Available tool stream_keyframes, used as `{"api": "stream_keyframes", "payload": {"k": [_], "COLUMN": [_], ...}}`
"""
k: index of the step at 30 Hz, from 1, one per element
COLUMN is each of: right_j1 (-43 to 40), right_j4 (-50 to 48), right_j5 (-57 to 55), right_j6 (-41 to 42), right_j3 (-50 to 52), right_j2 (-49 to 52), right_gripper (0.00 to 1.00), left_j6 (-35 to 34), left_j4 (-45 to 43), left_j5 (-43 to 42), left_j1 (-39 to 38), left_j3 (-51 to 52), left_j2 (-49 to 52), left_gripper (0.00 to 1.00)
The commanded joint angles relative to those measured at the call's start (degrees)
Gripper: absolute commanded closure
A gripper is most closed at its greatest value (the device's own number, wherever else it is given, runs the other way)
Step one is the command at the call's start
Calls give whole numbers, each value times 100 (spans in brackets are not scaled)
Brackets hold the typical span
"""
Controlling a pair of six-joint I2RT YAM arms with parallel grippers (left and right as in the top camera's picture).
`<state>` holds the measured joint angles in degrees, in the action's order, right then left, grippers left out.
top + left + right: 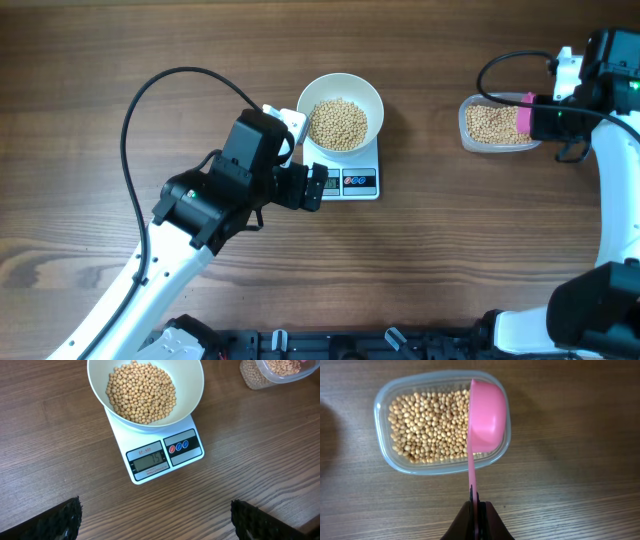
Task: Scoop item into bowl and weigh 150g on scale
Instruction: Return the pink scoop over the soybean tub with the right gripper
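The white bowl [341, 92] [192, 390] stands on the small white scale [358, 182] [165, 455] and holds a heap of tan beans [337, 123] [141, 392]. My left gripper [316, 187] [155, 520] hovers at the left edge of the scale, open, with nothing between its fingers. At the far right, my right gripper [535, 118] [476, 510] is shut on the thin handle of a pink scoop [485, 415] [524, 116]. The scoop's cup is turned on its side over the right end of the clear tub [384, 400] [467, 115] of beans [430, 422].
The table is dark wood. A black cable [150, 100] loops over the left arm. The right arm's white links [615, 200] run down the right edge, and arm bases lie along the bottom edge.
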<state>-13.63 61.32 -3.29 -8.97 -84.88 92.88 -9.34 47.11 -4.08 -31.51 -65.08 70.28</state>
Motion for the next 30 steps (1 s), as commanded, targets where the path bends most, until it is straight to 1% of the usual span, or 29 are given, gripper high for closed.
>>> {"api": "stream_keyframes", "payload": {"k": [1, 9, 16, 23, 27, 30], "right_j1": [35, 122, 376, 662, 682, 682], "right_j4": [28, 98, 162, 212, 295, 299], "right_j5": [-118, -118, 37, 35, 37, 295], "right_j6": [105, 149, 142, 68, -28, -81], "right_j3": [28, 28, 28, 28, 28, 28], "right_j2": [157, 376, 612, 629, 629, 629], "right_gripper": [96, 96, 96, 96, 96, 96], "left_j6": [-55, -55, -55, -55, -55, -55], "left_j4": [-13, -13, -13, -13, -13, -13], "left_j5": [94, 94, 94, 94, 94, 94], "left_j1": [-15, -15, -15, -15, -15, -15], "left_j3": [26, 26, 26, 26, 26, 26], "left_j2": [-42, -42, -42, -42, -42, -42], "left_gripper": [0, 0, 0, 0, 0, 0]}}
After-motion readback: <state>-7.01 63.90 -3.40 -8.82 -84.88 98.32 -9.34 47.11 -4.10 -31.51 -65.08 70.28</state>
